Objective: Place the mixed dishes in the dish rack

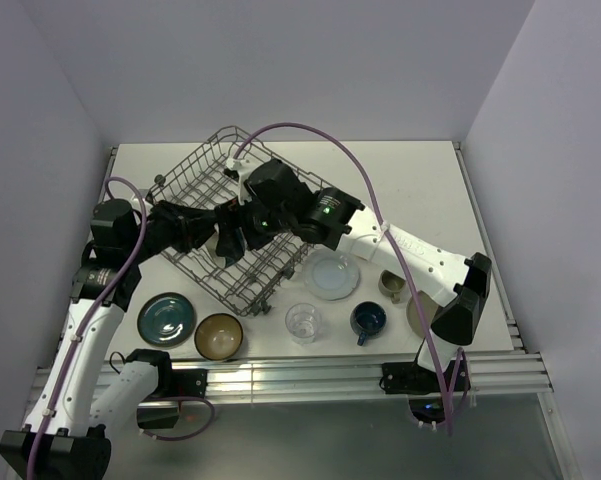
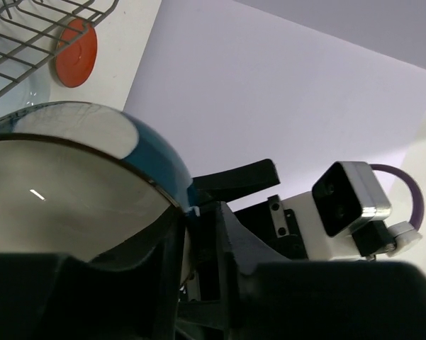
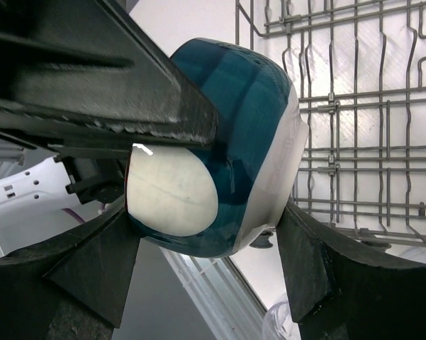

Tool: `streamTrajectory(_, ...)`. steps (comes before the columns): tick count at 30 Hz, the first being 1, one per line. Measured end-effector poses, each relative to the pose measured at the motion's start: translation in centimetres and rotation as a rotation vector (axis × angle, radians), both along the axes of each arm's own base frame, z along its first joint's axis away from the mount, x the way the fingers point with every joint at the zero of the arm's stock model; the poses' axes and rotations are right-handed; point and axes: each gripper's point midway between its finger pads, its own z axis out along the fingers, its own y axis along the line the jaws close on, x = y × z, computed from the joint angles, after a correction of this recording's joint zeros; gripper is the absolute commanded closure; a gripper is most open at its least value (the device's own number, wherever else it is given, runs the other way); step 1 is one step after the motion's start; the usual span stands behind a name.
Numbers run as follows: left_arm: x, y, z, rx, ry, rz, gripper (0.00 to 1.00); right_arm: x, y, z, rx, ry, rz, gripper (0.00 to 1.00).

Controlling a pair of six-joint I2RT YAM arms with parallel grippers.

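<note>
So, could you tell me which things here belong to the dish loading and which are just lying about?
Job: rack, teal bowl, teal plate, brown bowl, glass, blue cup, pale plate, beige cup, red plate.
Not the job: purple cables, rails.
</note>
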Motion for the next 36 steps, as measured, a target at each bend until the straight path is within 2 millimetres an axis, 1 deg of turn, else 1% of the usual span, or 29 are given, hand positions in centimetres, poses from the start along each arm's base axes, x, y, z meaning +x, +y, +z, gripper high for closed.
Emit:
streamTrajectory(1,0.1,0.0,0.0,-0.004,0.002,-0.001,0.67,0.0,0.0,-0.1,-0.003,-0.002,-0.001,1.0)
streamTrajectory(3,0.3,-0.1,0.0,-0.002,-0.004,-0.004,0.54,0.0,-0.2,-0.5,-0.015,-0.001,0.0,1.0)
streamTrajectory(5,0.3,-0.1,-0.1,0.004,-0.003,-0.006,0.47,0.0,-0.3,-1.0,-0.026,0.004,0.001,1.0)
streamTrajectory(6,0.4,-0.1,-0.2,0.008,-0.004,-0.008,0.47,0.0,-0.3,-1.2,-0.032,0.005,-0.001,1.0)
streamTrajectory(8,0.4,-0.1,-0.2,0.009,-0.004,-0.008,0.41,0.0,-0.5,-1.4,-0.04,0.007,-0.002,1.0)
streamTrajectory(9,0.4,-0.1,-0.3,0.011,-0.005,-0.008,0.4,0.0,-0.5,-1.4,-0.041,0.006,-0.002,1.0)
streamTrajectory(10,0.4,-0.1,-0.3,0.012,-0.004,-0.008,0.33,0.0,-0.5,-1.4,-0.041,0.005,-0.003,1.0)
streamTrajectory(12,0.3,-0.1,-0.6,0.025,0.004,-0.01,0.29,0.1,-0.5,-1.5,-0.043,0.003,-0.005,1.0)
streamTrajectory(14,0.3,0.0,-1.3,0.047,0.031,-0.007,0.11,0.4,-0.7,-1.5,-0.047,-0.002,-0.013,1.0)
streamTrajectory(16,0.3,0.3,-2.2,0.085,0.073,0.0,0.1,0.7,-0.8,-1.5,-0.05,-0.007,-0.019,1.0)
streamTrajectory(19,0.3,0.9,-3.9,0.15,0.156,0.025,0.1,1.6,-1.2,-1.8,-0.062,-0.017,-0.038,1.0)
streamTrajectory(23,-0.2,2.0,-6.1,0.24,0.245,0.057,0.11,3.9,-2.3,-3.3,-0.103,-0.022,-0.093,1.0)
streamTrajectory(25,-0.7,2.7,-6.8,0.291,0.281,0.075,0.11,5.7,-3.2,-4.7,-0.148,-0.027,-0.137,1.0)
streamTrajectory(28,-1.2,3.5,-7.0,0.354,0.294,0.091,0.13,9.0,-5.0,-7.6,-0.254,-0.041,-0.227,1.0)
streamTrajectory(32,-1.7,4.1,-7.1,0.417,0.285,0.086,0.17,13.7,-8.4,-12.2,-0.453,-0.078,-0.356,1.0)
streamTrajectory(34,-2.0,4.3,-7.4,0.446,0.285,0.078,0.18,15.2,-10.3,-13.9,-0.533,-0.091,-0.403,1.0)
streamTrajectory(36,-2.3,4.5,-7.8,0.471,0.292,0.068,0.18,16.3,-12.0,-15.2,-0.606,-0.103,-0.442,1.0)
